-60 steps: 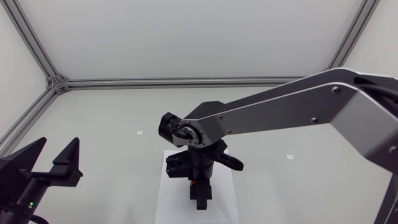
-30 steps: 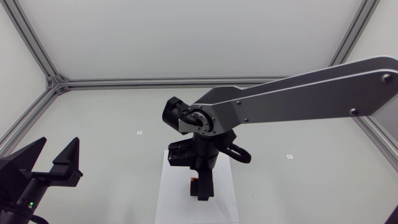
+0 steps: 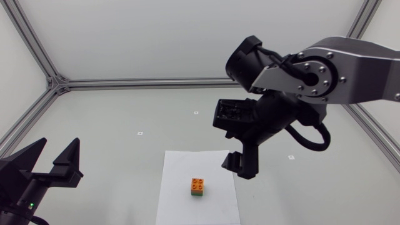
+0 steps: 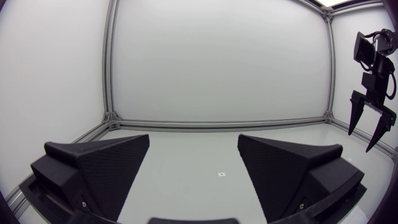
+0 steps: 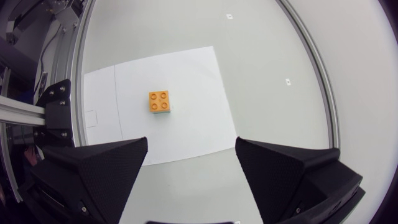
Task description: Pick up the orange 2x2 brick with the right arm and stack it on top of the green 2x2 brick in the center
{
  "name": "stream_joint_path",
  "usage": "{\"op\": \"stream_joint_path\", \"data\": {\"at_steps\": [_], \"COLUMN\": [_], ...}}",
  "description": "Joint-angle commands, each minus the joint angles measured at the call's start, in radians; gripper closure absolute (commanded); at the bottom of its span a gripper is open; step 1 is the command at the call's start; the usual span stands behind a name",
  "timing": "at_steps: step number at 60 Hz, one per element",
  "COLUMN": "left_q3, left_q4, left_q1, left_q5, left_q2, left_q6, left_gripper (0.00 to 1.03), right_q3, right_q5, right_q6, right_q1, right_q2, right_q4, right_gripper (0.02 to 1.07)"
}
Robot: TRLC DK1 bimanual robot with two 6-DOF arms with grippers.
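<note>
White sheet [image 3: 178, 190]; orange brick [image 3: 197, 184] atop green brick [image 3: 197, 194], clearest overhead.

Orange brick [image 3: 197, 184], green brick [image 3: 197, 194]

- green 2x2 brick [image 3: 197, 195]: almost wholly under orange 2x2 brick [image 3: 197, 184], only a thin strip of its side shows
- white sheet [image 3: 181, 181]: near edge cut off by head view's lower border
- left gripper [image 3: 60, 142]: base cut off at head view's corner
</note>
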Motion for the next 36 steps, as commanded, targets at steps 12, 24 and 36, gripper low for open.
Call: {"op": "stream_joint_path", "data": {"at_steps": [12, 24, 36], "left_q3": [-0.041, -0.041, -0.041], "left_q4": [-0.011, -0.011, -0.011], "left_q1": [0.001, 0.001, 0.001], "left_q5": [0.003, 0.003, 0.003], "left_q2": [-0.006, -0.006, -0.006], "left_q6": [0.006, 0.006, 0.006], "left_gripper": [0.04, 0.04, 0.04], "right_q3": [-0.174, -0.285, -0.458], "right_q5": [-0.091, -0.133, -0.134], "right_q6": [0.036, 0.083, 0.085], "right_q1": [-0.350, -0.593, -0.717], "right_q2": [-0.276, -0.387, -0.502], "right_q4": [0.137, 0.306, 0.544], "right_gripper": [0.06, 0.06, 0.06]}}
